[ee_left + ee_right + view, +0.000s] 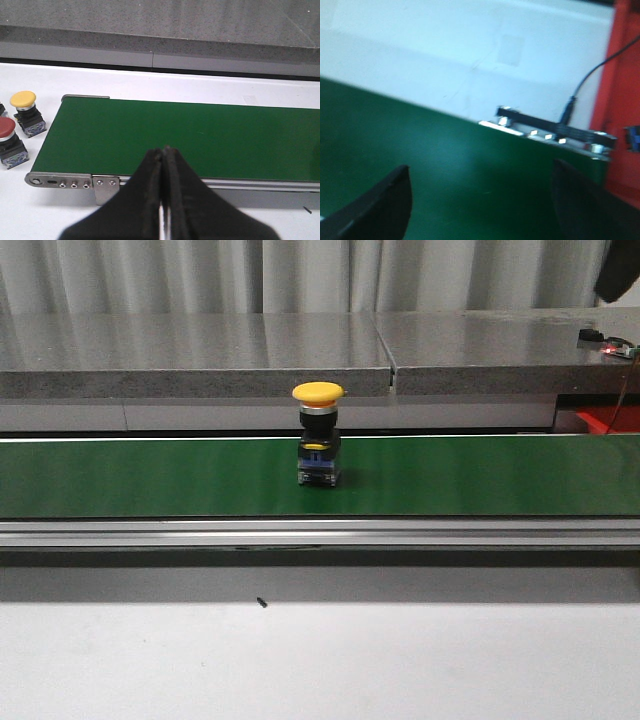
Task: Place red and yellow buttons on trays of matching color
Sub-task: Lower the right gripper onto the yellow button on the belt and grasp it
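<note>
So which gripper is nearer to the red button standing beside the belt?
Left. The left gripper hangs over the belt's end, with the red button just beside that end. The right gripper is over the opposite end, by the red tray.

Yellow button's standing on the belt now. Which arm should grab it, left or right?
Probably right. The right gripper is open over the green belt, ready to close on the yellow button. The left gripper is shut, at the belt's end near the spare buttons. Neither wrist view shows the belt's button, so reach is uncertain.

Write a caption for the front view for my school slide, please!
A yellow button stands upright on the green belt, part of one gripper in sight at the top right.
</note>
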Motion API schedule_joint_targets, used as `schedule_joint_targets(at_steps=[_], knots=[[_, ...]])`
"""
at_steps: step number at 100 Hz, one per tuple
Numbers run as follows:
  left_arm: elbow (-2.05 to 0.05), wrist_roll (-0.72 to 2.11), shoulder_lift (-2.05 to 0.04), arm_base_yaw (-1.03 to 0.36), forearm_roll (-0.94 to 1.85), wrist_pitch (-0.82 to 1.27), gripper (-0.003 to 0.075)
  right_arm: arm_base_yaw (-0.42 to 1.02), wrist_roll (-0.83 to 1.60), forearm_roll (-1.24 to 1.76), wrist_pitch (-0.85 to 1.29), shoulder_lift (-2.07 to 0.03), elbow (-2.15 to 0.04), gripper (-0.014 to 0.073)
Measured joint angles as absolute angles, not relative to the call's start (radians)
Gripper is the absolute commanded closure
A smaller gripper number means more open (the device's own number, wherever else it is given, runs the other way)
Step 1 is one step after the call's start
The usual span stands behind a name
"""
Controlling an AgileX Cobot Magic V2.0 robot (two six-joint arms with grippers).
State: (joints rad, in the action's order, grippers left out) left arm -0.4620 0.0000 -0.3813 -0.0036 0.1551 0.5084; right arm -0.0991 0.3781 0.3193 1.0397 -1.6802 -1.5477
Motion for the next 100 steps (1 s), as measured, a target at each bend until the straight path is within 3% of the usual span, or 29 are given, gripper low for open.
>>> schedule_joint_targets(at_steps=[24, 51, 100], knots=[[-0.462, 0.000, -0.381, -0.004, 0.155, 0.508, 0.0741, 0.099, 0.389, 0.322, 0.999, -1.619, -1.380, 0.0021], [-0.462, 0.000, -0.381, -0.004, 0.155, 0.508, 0.0741, 0.283, 0.391, 0.319, 0.911, -1.619, -1.347, 0.0021], [-0.462, 0.000, -0.381, -0.004, 0.155, 0.508, 0.0741, 0.342, 0.391, 0.320, 0.837, -1.711, -1.367, 0.0021]])
